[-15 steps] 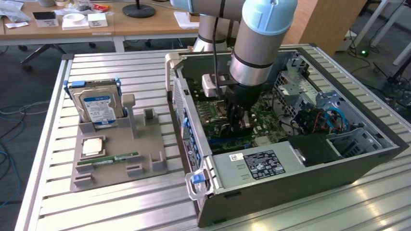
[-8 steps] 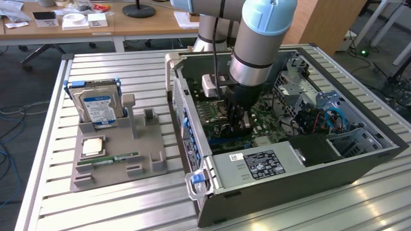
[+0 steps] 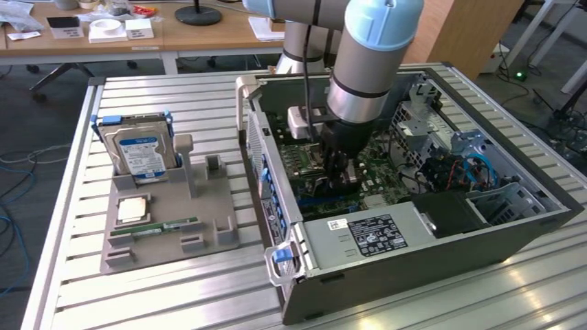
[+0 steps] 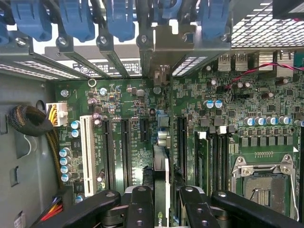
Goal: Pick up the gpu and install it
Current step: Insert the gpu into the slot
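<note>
Ribbed aluminium slats form the workbench, with wooden desks and cables in the room behind it. Down inside the open computer case, the black two-fingered pincer is closed on the gpu, a thin dark card seen edge-on between the fingers in the wrist view. The card stands upright over the green motherboard, lined up with the black expansion slots and reaching toward the silvery bracket openings at the case's rear wall, where blue plastic latches sit in a row. Whether its edge is seated in a slot cannot be told.

A white slot lies beside the black ones, and the empty metal processor socket sits further along the board. Around all this is the dark grey tower case, lying on its side at the exterior view's right, with a labelled silver power supply at its near edge.

At the exterior view's left, well apart from the case, a grey moulded parts tray holds an upright silver hard drive with a blue-white label, a square processor chip and a narrow green RAM stick.
</note>
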You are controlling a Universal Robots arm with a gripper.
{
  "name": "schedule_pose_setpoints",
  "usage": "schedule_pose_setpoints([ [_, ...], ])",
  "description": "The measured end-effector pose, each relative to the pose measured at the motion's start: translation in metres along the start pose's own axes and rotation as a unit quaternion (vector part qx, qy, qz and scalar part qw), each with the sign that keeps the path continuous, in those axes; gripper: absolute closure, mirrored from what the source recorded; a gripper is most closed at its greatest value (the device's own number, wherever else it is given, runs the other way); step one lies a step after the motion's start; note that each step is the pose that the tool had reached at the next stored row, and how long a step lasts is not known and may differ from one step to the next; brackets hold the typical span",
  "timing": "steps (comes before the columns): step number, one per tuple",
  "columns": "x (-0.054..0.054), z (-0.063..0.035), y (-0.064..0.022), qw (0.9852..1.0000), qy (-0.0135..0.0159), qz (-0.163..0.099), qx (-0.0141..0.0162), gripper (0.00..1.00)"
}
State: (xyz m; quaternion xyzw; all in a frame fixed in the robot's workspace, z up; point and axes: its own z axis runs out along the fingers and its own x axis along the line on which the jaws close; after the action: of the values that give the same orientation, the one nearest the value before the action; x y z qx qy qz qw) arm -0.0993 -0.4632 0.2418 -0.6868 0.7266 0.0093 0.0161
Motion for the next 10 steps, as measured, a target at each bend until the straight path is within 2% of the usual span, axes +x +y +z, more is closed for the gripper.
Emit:
schedule_pose_setpoints([
  [10,0.0001,0.0009,0.0009,1.0000,0.0001,-0.004,0.0012,0.74],
])
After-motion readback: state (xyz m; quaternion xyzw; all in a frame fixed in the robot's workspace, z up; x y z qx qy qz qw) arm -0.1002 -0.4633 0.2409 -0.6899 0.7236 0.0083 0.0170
